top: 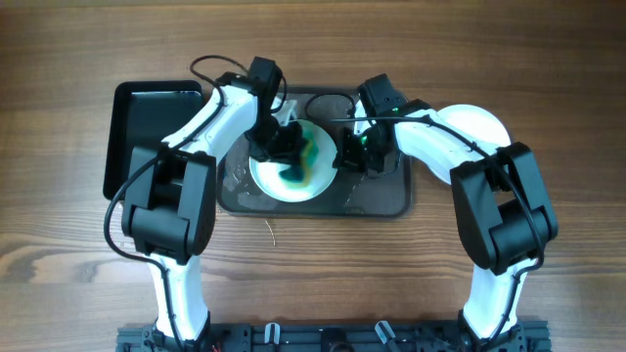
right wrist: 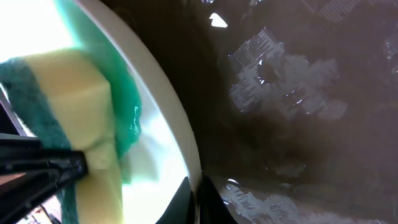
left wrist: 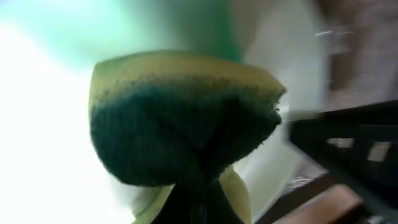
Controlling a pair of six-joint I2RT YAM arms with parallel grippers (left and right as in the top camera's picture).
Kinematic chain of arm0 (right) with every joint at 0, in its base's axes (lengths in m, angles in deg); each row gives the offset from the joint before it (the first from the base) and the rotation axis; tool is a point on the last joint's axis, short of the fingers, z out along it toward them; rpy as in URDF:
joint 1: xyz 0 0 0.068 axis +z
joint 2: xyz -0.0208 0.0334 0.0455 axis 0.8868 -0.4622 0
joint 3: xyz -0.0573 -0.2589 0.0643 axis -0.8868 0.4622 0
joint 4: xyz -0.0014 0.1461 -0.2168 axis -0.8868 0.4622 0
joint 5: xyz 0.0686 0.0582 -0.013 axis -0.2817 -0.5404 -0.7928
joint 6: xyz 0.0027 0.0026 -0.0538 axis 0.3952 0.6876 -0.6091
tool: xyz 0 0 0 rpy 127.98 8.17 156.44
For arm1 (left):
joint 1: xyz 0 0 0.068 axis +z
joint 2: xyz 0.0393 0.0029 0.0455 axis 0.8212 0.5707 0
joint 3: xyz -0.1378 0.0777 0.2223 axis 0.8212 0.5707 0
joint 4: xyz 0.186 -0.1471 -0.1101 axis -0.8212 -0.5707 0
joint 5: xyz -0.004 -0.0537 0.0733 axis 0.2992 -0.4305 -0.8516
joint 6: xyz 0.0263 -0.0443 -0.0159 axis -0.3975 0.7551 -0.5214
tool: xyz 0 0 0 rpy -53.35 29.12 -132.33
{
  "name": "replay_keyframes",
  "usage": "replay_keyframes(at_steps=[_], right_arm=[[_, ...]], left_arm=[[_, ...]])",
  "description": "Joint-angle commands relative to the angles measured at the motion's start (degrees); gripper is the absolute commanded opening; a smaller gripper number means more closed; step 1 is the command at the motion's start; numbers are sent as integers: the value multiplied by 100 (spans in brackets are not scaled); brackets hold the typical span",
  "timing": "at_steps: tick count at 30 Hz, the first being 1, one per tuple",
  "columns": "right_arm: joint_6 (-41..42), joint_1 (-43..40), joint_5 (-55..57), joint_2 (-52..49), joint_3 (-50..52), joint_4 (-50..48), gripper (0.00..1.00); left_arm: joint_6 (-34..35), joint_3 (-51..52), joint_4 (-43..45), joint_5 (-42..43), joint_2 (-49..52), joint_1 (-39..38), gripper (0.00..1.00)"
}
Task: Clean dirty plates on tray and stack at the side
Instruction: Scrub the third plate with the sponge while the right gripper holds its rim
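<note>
A white plate point(top: 293, 174) with a teal-green smear lies on the dark grey tray point(top: 381, 200). My left gripper point(top: 282, 145) is shut on a yellow sponge with a green scouring side point(left wrist: 180, 118) and presses it onto the plate point(left wrist: 37, 155). My right gripper point(top: 352, 152) is shut on the plate's right rim point(right wrist: 158, 93), one finger on each side of it point(right wrist: 198, 202). The sponge point(right wrist: 62, 93) and a green smear show in the right wrist view. Another white plate point(top: 481, 122) lies on the table to the right of the tray, partly under my right arm.
A glossy black rectangular container point(top: 147, 127) stands left of the tray. The tray floor point(right wrist: 298, 124) is wet with streaks and droplets. A thin pale sliver point(top: 271, 232) lies on the wooden table in front of the tray.
</note>
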Motion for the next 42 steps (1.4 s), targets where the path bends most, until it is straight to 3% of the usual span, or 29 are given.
replay_keyframes(at_steps=[1,5,9,14,18,24,26,31,34,42], right_arm=[[-2,-17,146,-79,33,-7,4],[-9,-17,146,-79,33,4,4],[-15,-17,146,-79,33,7,4],[-15,-17,146,-79,33,7,4],[-15,-17,146,-79,33,7,4],[-15,-17,146,-79,33,7,4],[-15,-17,146,-79,33,4,4],[-20,-17,146,-79,33,7,4],[-17,-17,146,-79,33,7,4],[-17,-17,149,-79,33,7,4]], left_arm=[[111,57,549,-136,96,-44,4],[1110,57,776,-1996,96,-44,4],[2090,57,369,-3668,96,-48,4],[2588,57,-317,-4562,96,-48,4],[2640,57,-601,-3707,96,-48,4],[527,57,-313,291,96,-48,4],[240,57,-197,859,96,-48,4],[236,57,111,763,96,-28,4],[254,57,319,293,96,-4,4],[1272,52,131,-3580,94,-4,4]])
